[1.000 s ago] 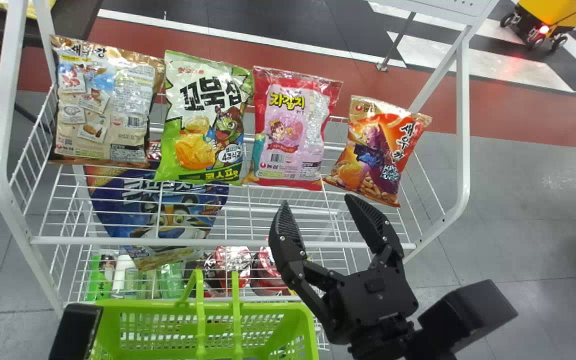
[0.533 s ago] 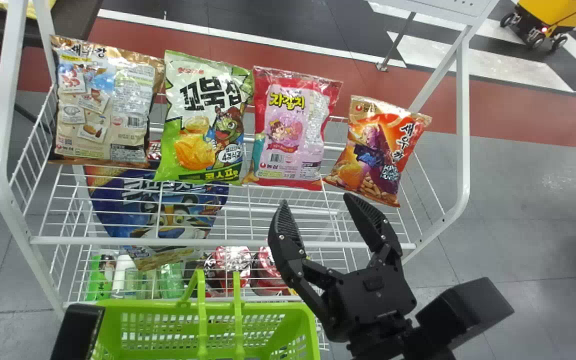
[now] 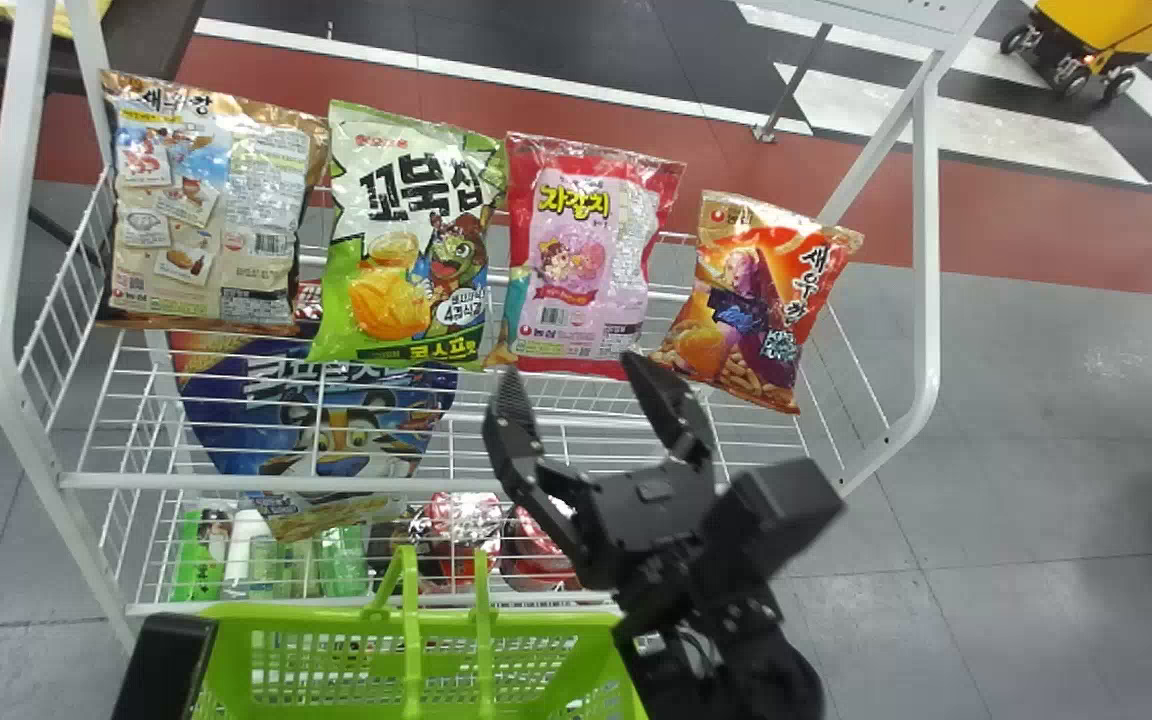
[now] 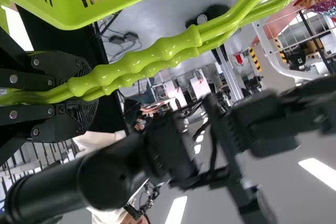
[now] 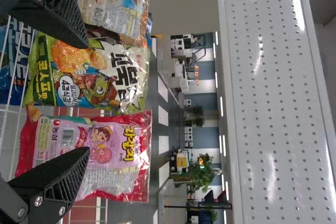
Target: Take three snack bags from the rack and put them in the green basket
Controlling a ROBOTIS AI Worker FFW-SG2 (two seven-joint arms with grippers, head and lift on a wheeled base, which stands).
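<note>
Four snack bags lean side by side on the upper level of the white wire rack [image 3: 246, 482]. From the robot's left they are a tan bag with small pictures [image 3: 206, 210], a green and white bag with chips on its front [image 3: 411, 240], a red and pink bag with a cartoon [image 3: 586, 260] and an orange bag with a purple middle [image 3: 761, 300], which tilts to one side.

The right end effector [image 3: 571, 365] is spread wide in front of the rack, its tips near the lower edge of the red and pink bag, with nothing between them. The right wrist view has one finger across part of the green and white bag and the other across part of the red and pink one; whether either touches cannot be told.

Near the bottom edge of the head view is the green plastic basket [image 3: 556, 625], in front of the rack. The left end effector [image 4: 86, 90] is closed around its ribbed green handle [image 4: 157, 59].

Lower in the rack are a large blue bag with a cartoon face [image 3: 336, 430], green bottles [image 3: 341, 560] and round red packages [image 3: 466, 525]. A white perforated panel [image 5: 278, 77] belongs to the rack. Behind are a dark desk [image 3: 136, 40] and a yellow cart [image 3: 1106, 25].
</note>
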